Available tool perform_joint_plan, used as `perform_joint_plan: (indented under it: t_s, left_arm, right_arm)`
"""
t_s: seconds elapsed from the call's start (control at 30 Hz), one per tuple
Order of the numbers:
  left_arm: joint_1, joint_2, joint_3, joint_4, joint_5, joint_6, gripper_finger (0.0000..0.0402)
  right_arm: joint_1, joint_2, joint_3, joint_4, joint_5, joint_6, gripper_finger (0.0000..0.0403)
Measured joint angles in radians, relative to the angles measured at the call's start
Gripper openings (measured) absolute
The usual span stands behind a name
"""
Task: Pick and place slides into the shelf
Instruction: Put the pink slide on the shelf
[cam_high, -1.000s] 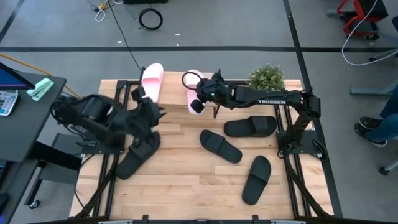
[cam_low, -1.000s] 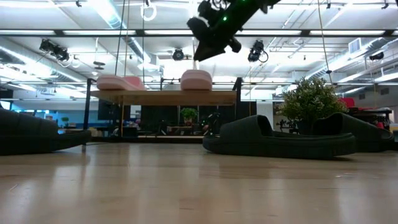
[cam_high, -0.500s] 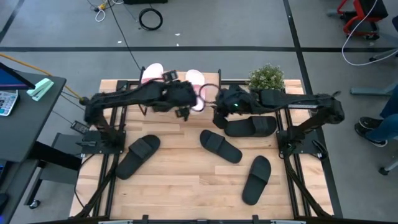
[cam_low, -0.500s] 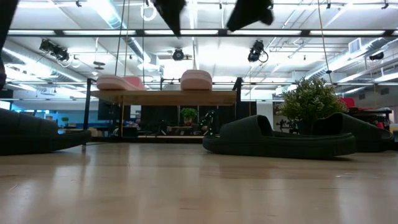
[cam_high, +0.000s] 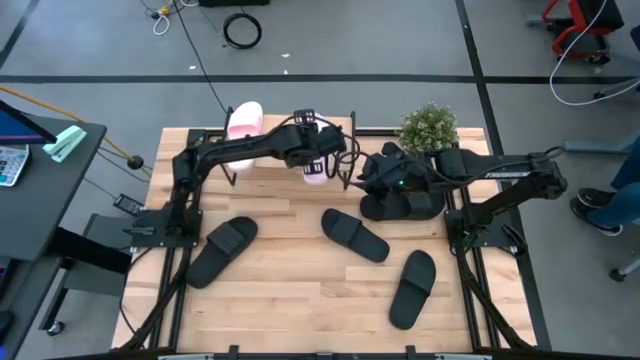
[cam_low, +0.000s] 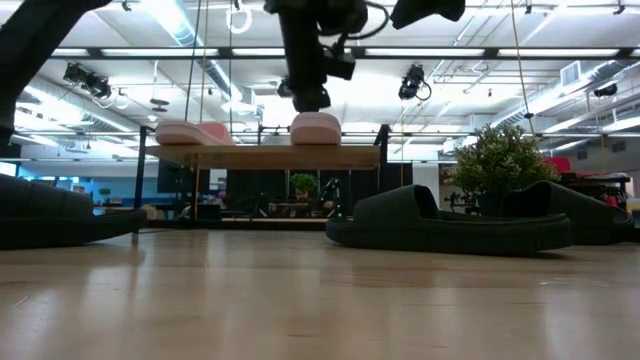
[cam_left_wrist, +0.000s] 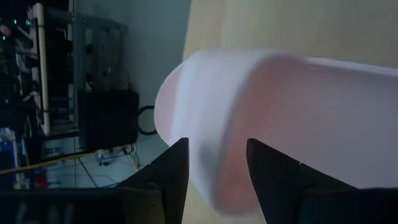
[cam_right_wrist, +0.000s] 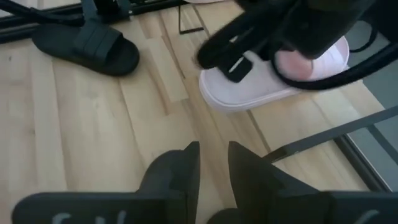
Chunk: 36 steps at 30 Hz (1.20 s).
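Two pale pink slides lie sole down on the shelf (cam_low: 265, 157) at the table's far edge, one at the left (cam_high: 243, 122) and one at the right (cam_high: 316, 170) (cam_low: 316, 127). My left gripper (cam_high: 318, 152) (cam_low: 310, 98) (cam_left_wrist: 214, 149) hangs open just above the right pink slide (cam_left_wrist: 261, 112), fingers pointing down at it; no touch shows. My right gripper (cam_high: 364, 176) (cam_right_wrist: 212, 149) is open by a narrow gap, above the tabletop between that pink slide (cam_right_wrist: 249, 87) and a black slide (cam_high: 405, 205). Three more black slides (cam_high: 222, 250) (cam_high: 355, 235) (cam_high: 413, 288) lie flat on the table.
A small potted plant (cam_high: 430, 125) (cam_low: 497, 160) stands at the far right corner, behind the black slide (cam_low: 450, 225). The arms' black frames run along the left (cam_high: 170, 230) and right (cam_high: 470, 230) table edges. Bare wood lies along the table's near part (cam_high: 300, 300).
My left arm has swung from the black slide at the table's left side down and across to the far shelf, ending above the right pink slide. My right gripper has drawn back from the shelf toward the right and near side. The slides have stayed in place.
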Motion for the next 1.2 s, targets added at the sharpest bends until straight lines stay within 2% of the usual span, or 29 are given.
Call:
perform_joint_plan:
  t_s: [0.3, 0.43, 0.53, 0.67, 0.8, 1.03, 1.2]
  left_arm:
    - [0.079, 0.002, 0.000, 0.025, 0.063, -0.059, 0.0164]
    - [0.102, 0.002, 0.000, 0.023, 0.150, -0.054, 0.0158]
    - [0.112, 0.002, 0.000, 0.021, 0.168, -0.053, 0.0153]
    - [0.119, 0.001, 0.000, -0.012, 0.170, -0.050, 0.0147]
    - [0.120, -0.001, 0.001, -0.032, 0.170, -0.053, 0.0140]
    - [0.120, -0.001, 0.000, -0.033, 0.171, -0.069, 0.0126]
    - [0.115, -0.001, 0.000, -0.063, 0.168, -0.071, 0.0075]
  right_arm:
    - [0.000, 0.011, 0.000, -0.016, 0.012, 0.000, 0.0090]
    - [-0.001, 0.012, 0.000, -0.016, 0.012, 0.000, 0.0090]
    - [-0.001, 0.012, 0.000, -0.034, 0.012, -0.009, 0.0090]
    - [-0.001, 0.007, 0.000, -0.178, 0.012, -0.046, 0.0090]
    - [0.003, 0.003, -0.003, -0.362, 0.033, 0.087, 0.0090]
    - [0.013, -0.029, -0.115, -0.426, 0.097, 0.153, 0.0090]
    - [0.013, -0.060, -0.220, -0.425, 0.110, 0.160, 0.0090]
